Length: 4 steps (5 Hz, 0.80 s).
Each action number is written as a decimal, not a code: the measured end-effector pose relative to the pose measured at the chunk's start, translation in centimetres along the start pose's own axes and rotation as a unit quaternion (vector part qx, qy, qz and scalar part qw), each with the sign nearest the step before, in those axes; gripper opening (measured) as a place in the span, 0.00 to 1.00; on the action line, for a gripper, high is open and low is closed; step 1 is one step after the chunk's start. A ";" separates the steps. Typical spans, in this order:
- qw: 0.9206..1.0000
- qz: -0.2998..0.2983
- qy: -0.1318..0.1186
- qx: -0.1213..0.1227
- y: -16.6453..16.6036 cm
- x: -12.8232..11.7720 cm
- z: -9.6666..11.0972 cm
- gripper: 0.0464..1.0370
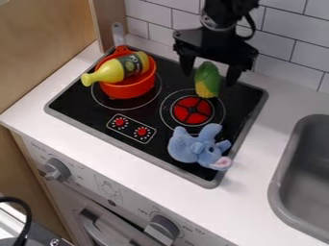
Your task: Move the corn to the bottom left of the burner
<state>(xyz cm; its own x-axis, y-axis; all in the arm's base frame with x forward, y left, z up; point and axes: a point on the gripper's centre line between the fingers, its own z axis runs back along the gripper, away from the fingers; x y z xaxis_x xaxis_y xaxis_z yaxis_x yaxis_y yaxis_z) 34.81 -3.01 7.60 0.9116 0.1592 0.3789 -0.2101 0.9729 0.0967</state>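
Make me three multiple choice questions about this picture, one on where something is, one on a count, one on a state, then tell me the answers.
1. Where is the corn?
A. In the sink
B. At the far edge of the red burner
C. Inside the red pan

2. How many red knobs are on the black stovetop?
A. Two
B. Four
C. Five

3. How is the gripper?
A. Shut tight, with nothing between its fingers
B. Laid flat on the counter
C. Open over the stovetop

B: the corn's yellow end reaches the burner's far side.
A: one knob sits on each side of the small panel.
C: its fingers are spread, one on each side of the corn.
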 end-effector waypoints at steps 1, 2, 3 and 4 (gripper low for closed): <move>1.000 0.000 -0.019 0.003 -0.3 0.3 -0.8 0.96; 1.000 -0.004 -0.030 0.005 -0.4 0.1 -1.5 0.96; 0.999 -0.005 -0.040 0.012 -0.6 0.2 -2.0 0.96; 0.998 -0.007 -0.052 0.019 -0.5 0.5 -2.0 0.96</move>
<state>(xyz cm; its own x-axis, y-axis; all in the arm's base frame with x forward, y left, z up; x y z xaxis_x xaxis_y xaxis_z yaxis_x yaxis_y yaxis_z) 36.12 -3.12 5.87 0.8733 0.1258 0.4707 -0.2130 0.9675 0.1364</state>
